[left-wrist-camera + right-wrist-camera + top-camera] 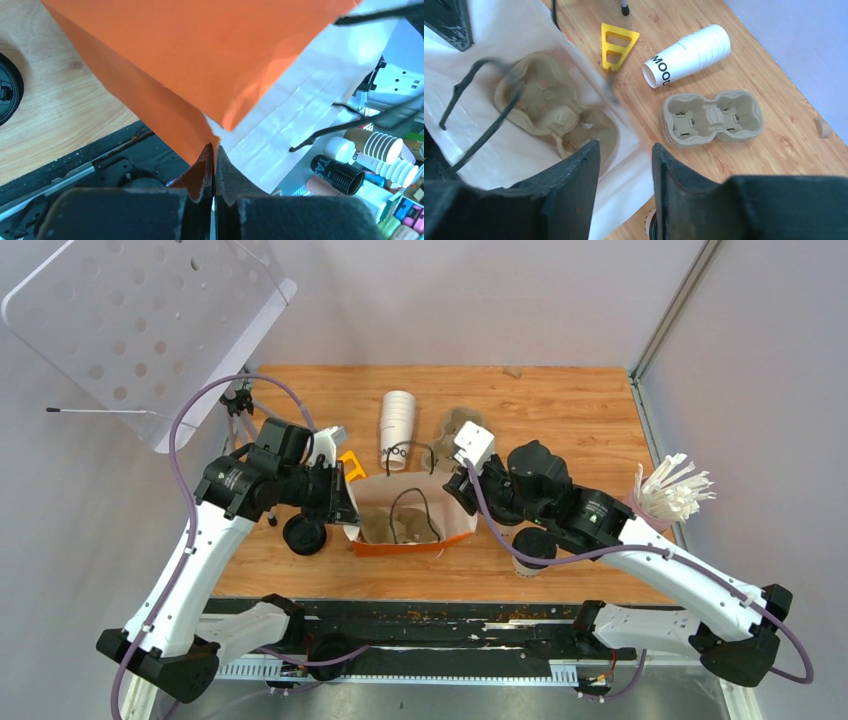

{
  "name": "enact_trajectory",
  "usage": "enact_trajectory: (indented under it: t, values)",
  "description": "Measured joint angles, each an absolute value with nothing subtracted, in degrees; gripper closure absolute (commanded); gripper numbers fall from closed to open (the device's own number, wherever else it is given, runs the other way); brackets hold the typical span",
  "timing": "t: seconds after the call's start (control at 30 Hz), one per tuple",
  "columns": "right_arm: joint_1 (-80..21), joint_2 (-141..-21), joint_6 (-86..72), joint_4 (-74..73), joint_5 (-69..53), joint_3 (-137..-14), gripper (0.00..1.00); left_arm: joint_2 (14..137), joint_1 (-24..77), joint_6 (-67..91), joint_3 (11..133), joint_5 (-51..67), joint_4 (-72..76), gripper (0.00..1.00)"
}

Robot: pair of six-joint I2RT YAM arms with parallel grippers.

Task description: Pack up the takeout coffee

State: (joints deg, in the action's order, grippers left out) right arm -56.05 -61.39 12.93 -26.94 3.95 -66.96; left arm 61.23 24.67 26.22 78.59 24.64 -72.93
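The takeout coffee [533, 548], a white cup with a black lid, stands on the table right of the bag, partly under my right arm; only a sliver of it [651, 229] shows in the right wrist view. The orange paper bag [400, 530] stands open with a cardboard cup carrier [551, 107] lying inside. My left gripper [214, 148] is shut on the bag's left rim [347, 508]. My right gripper [624, 145] is open at the bag's right rim [462, 495], and the blurred rim runs between its fingers.
A loose black lid [305, 535] lies left of the bag. A stack of lidless white cups [397, 428] lies behind it, beside a stack of cup carriers [711, 117] and a yellow plastic piece [616, 45]. White stirrers [675, 490] stand at the right edge.
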Motion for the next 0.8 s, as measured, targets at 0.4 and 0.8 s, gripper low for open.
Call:
enact_trajectory:
  t: [0.4, 0.8]
  values:
    - [-56.05, -55.00, 5.78, -30.94, 1.26, -71.66, 0.74, 56.97, 24.69, 23.35, 73.01, 26.37, -63.99, 0.97]
    - [-58.59, -55.72, 7.27, -32.47, -6.50, -70.30, 0.74, 57.01, 24.67, 19.59, 72.79, 26.50, -60.77, 0.97]
